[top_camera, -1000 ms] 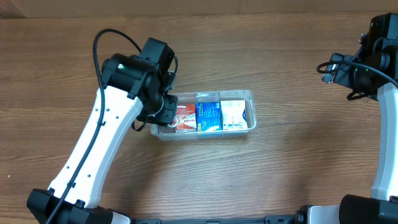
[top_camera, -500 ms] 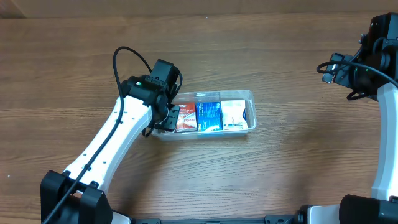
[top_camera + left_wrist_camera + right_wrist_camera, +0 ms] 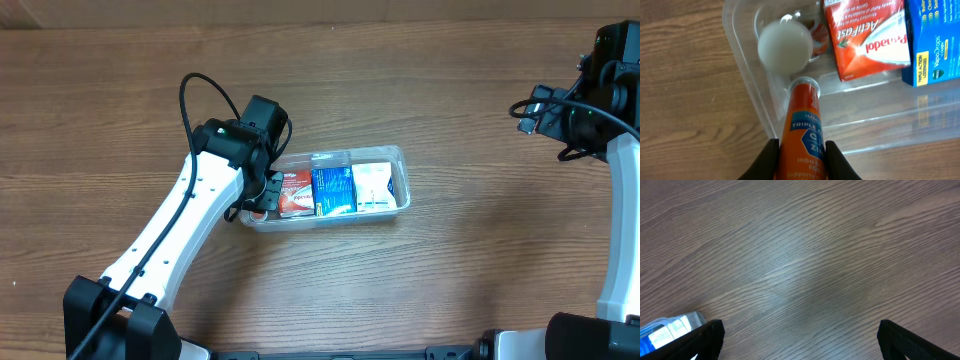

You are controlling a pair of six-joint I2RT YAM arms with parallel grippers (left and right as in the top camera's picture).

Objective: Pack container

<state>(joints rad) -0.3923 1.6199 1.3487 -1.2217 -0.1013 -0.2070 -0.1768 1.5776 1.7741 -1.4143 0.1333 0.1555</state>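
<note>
Overhead: brown wood-grain table [image 3: 450,280]; left hand [image 3: 801,156] clamps orange tube [image 3: 801,122], right hand [image 3: 799,337] spread.

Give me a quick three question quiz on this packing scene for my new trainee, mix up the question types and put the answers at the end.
1. Look at the left gripper. What are its jaws shut on?
A. a glass jar
B. an orange tube
C. nothing
2. True or false: the right gripper hangs directly above the container.
3. Fill in: inside the container, the box right beside the red Panadol box is coloured ___.

Key
1. B
2. False. It is open, off to the side over bare table.
3. Blue; it is the blue box.
</note>
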